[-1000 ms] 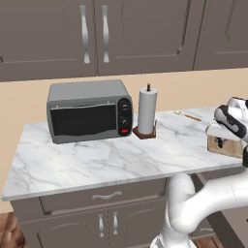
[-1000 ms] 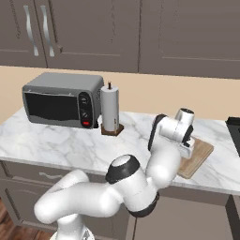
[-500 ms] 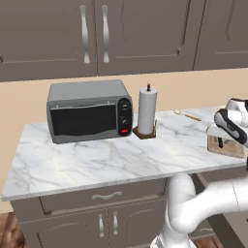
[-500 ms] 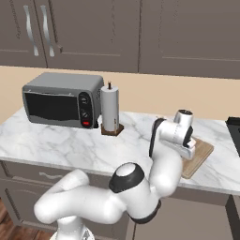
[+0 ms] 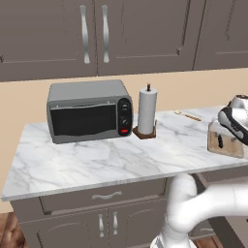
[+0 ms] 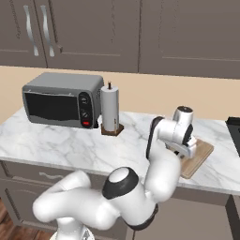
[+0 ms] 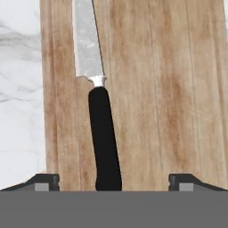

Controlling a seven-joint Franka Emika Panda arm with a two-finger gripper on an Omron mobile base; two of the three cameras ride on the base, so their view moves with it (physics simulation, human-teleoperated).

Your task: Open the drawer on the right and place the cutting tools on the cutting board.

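A knife [image 7: 100, 124] with a black handle and silvery blade lies flat on the light-brown wooden cutting board [image 7: 169, 89]. In the hand view my gripper [image 7: 113, 181] hovers just over the handle end. Its two dark fingertips [image 7: 44, 181] stand wide apart on either side of the handle and touch nothing, so it is open. From the base views the hand [image 5: 235, 123] hangs over the cutting board [image 5: 225, 145] at the counter's right end, and the board [image 6: 201, 152] pokes out past the hand [image 6: 185, 147]. The drawer on the right is hidden behind my arm.
A grey toaster oven [image 5: 89, 116] stands at the counter's left, with a paper towel roll [image 5: 147, 111] beside it. A thin tan stick [image 5: 188, 115] lies near the back wall. Below the counter is a wide drawer front with a curved silver pull [image 5: 106, 196].
The jaws have spread from shut to wide open. The knife now lies free on the board, and the hand has stayed over the board's spot.
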